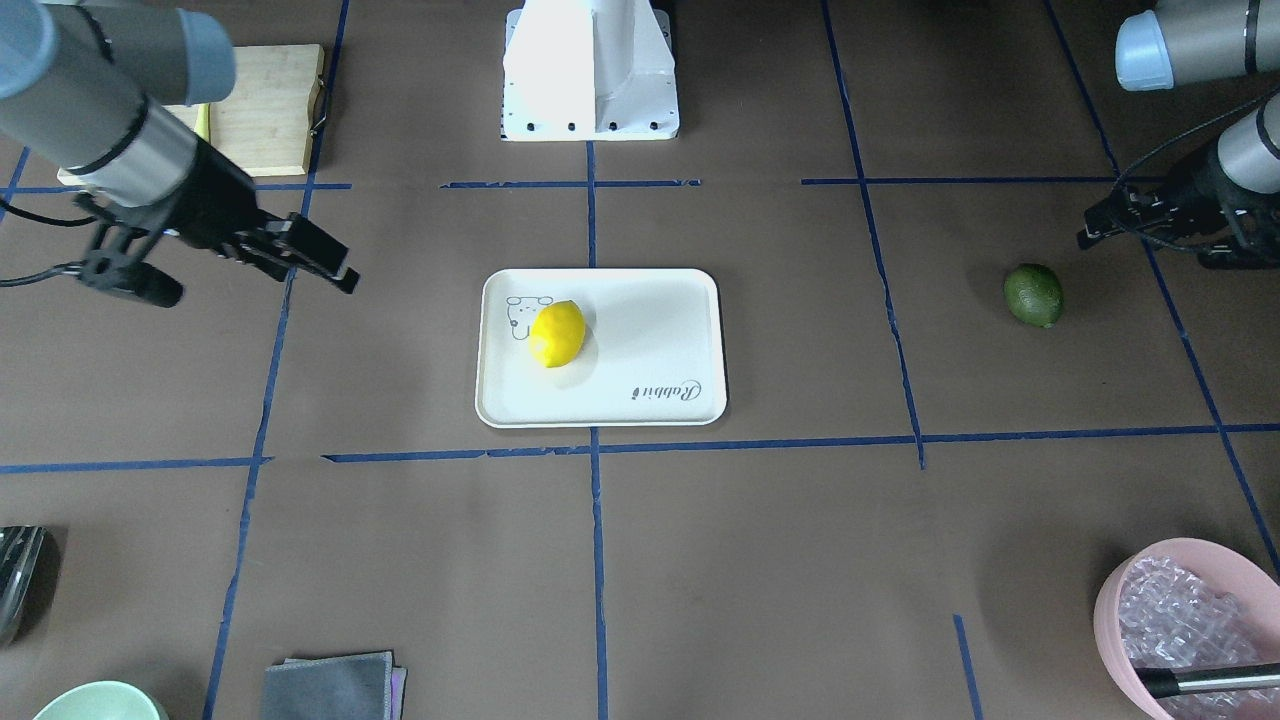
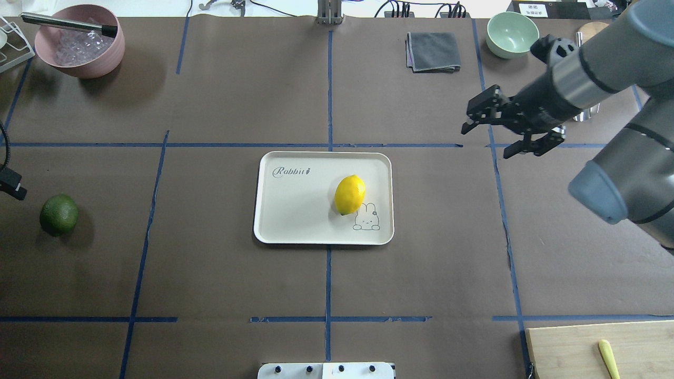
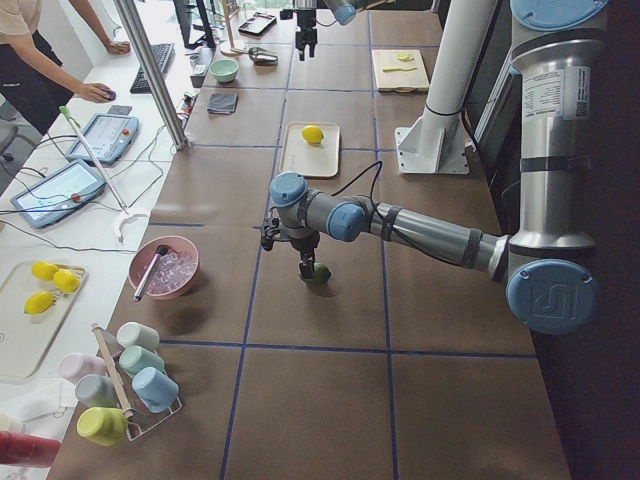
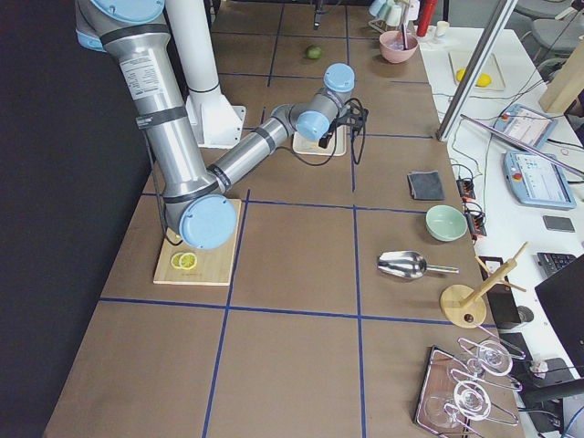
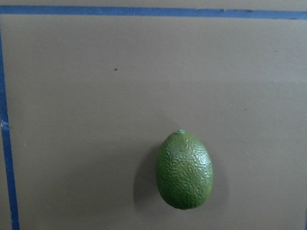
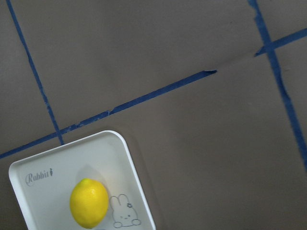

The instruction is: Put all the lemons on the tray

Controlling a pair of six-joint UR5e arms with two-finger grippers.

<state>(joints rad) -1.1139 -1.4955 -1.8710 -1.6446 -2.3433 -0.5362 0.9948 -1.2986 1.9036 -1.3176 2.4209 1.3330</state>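
Note:
The bright yellow lemon (image 1: 557, 333) lies on the cream-white tray (image 1: 650, 390) at the table's middle, next to the rabbit drawing; it also shows in the overhead view (image 2: 349, 194) and the right wrist view (image 6: 89, 203). The dark green lemon (image 1: 1033, 294) lies on the bare table far to the robot's left (image 2: 59, 214). My left gripper (image 1: 1085, 228) hangs just above and beside it, seemingly open and empty; the left wrist view looks straight down on the green lemon (image 5: 184, 170). My right gripper (image 2: 485, 141) is open and empty, in the air right of the tray (image 2: 295, 210).
A wooden cutting board (image 2: 568, 347) with a lemon slice lies at the near right corner. A pink bowl (image 2: 79, 47) with a tool in it stands far left. A green bowl (image 2: 512, 34) and a grey cloth (image 2: 433, 51) lie far right.

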